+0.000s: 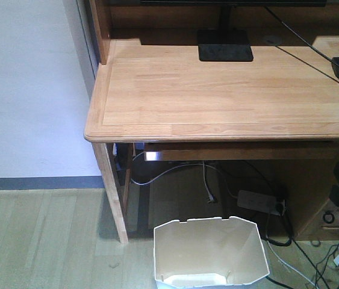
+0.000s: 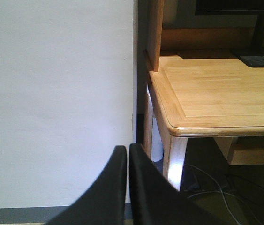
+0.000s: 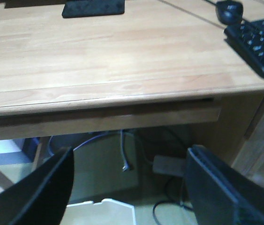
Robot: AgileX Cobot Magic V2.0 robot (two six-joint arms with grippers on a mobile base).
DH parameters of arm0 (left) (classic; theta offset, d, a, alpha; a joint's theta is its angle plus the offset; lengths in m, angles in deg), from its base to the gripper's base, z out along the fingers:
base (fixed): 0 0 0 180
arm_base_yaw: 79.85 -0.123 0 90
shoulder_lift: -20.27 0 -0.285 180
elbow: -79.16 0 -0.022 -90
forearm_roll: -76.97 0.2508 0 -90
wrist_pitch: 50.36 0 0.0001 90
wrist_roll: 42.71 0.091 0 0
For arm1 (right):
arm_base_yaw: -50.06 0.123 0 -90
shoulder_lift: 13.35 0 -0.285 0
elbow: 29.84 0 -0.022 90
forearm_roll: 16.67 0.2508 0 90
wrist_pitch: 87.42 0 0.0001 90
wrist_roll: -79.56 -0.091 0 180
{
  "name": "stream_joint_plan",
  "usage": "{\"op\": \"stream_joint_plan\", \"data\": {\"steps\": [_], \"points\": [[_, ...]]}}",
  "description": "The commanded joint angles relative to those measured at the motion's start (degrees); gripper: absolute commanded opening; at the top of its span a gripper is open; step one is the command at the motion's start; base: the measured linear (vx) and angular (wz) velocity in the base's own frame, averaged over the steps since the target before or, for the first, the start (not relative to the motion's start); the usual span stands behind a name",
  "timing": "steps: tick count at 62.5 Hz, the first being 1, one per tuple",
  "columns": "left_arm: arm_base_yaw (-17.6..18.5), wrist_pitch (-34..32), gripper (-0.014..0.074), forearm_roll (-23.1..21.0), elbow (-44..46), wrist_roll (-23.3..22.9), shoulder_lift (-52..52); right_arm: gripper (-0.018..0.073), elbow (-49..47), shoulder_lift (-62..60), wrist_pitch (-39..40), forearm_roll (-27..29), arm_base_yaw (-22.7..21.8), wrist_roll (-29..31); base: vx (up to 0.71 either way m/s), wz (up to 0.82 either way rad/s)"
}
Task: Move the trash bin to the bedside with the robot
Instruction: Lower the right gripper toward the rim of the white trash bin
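Presently the trash bin [image 1: 208,250] stands on the floor [image 1: 43,241] below the front edge of the worktop [image 1: 217,90]; right claw [image 3: 131,154] gapes empty, left claw [image 2: 128,154] clenched on nothing. Reaching down risks clipping that edge or snagging cables [image 1: 206,180].

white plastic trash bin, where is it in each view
Front view: white plastic trash bin, bottom centre.
Left wrist view: not in it.
Right wrist view: only its rim, bottom edge, left of centre.
Shared landmark: flat black monitor base.
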Motion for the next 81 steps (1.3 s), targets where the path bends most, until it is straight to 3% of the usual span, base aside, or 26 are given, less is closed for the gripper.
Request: {"op": "stream_joint_plan", "data": {"steps": [1, 20, 30, 41, 53, 81], "points": [[0.12, -3.98, -0.0007, -0.21, -1.07, -0.25, -0.80, 0.0500, -4.38, 3.24, 0.70, 2.85, -0.07, 0.04, 0.00, 0.00], [0.12, -3.98, -0.0007, -0.21, -1.07, -0.25, -0.80, 0.0500, -14.36, 19.88, -12.24, 3.70, -0.07, 3.89, 0.00, 0.00], [0.12, -3.98, -0.0007, -0.21, -1.07, -0.25, -0.80, 0.0500, -17.71, 28.27, -15.83, 7.70, -0.07, 10.35, 0.00, 0.00], [0.12, -3.98, -0.0007, -0.21, -1.07, -0.25, -0.80, 0.0500, -20.14, 37.77, -16.03, 12.41, -3.05, 15.82, 0.00, 0.00], [0.12, -3.98, -0.0007, -0.21, -1.07, -0.25, -0.80, 0.0500, -22.66, 48.91, -16.03, 22.51, -7.97, 29.20, 0.00, 0.00], [0.12, -3.98, -0.0007, -0.21, -1.07, -0.25, -0.80, 0.0501, -25.86, 70.13, -4.41, 35.91, -8.04, 53.60, 0.00, 0.00]]}}
